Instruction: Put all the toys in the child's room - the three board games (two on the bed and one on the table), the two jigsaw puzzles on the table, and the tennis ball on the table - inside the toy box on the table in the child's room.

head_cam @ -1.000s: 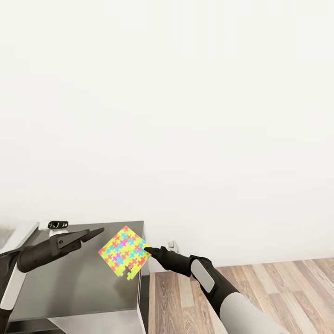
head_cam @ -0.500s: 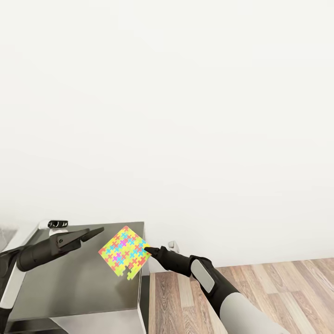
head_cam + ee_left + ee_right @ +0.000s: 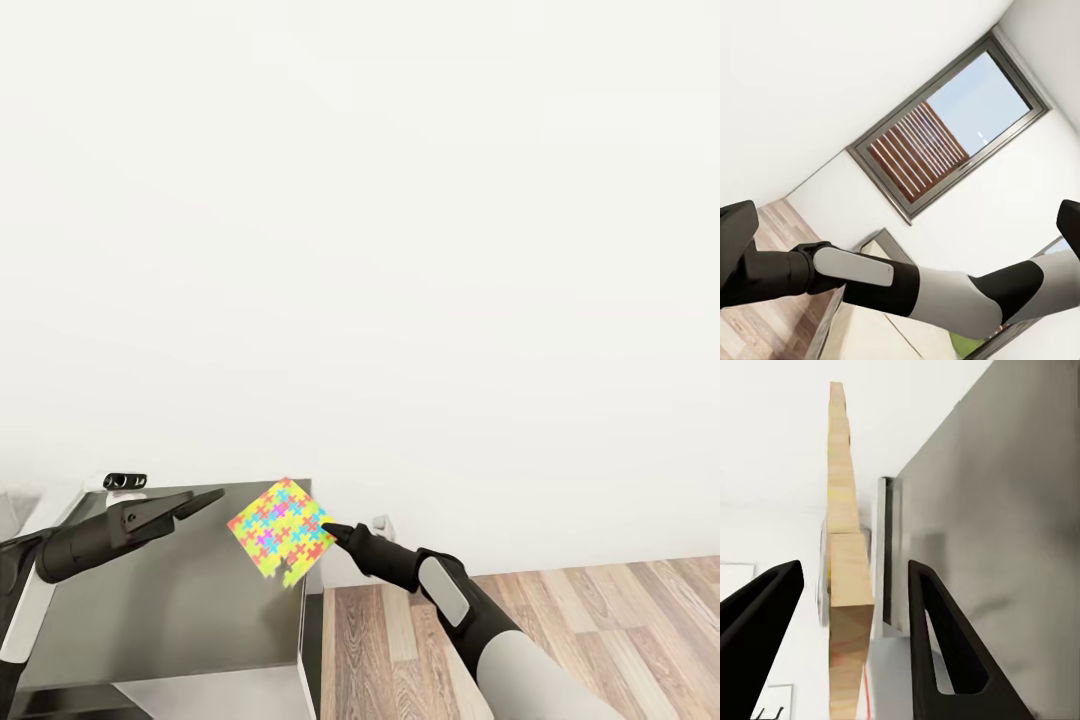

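Note:
A multicoloured jigsaw puzzle (image 3: pixel 280 528) hangs in the air, tilted, over the right end of the dark grey table (image 3: pixel 150 600). My right gripper (image 3: pixel 330 530) holds it by its right corner. In the right wrist view the puzzle (image 3: pixel 844 547) is edge-on between the two black fingers (image 3: pixel 937 645), with the grey table top (image 3: pixel 1005 510) beyond. My left gripper (image 3: pixel 200 500) hovers open above the table, to the left of the puzzle, with nothing in it. The toy box is out of view.
A small black object (image 3: pixel 125 481) lies at the table's back edge, and a pale slanted panel (image 3: pixel 30 590) rises at its left. Wood-plank floor (image 3: pixel 560 620) lies right of the table, below a white wall. The left wrist view shows my right arm (image 3: pixel 870 277) and a slatted window (image 3: pixel 945 127).
My right gripper has carried the puzzle slightly up and to the right. The left gripper has stayed where it was.

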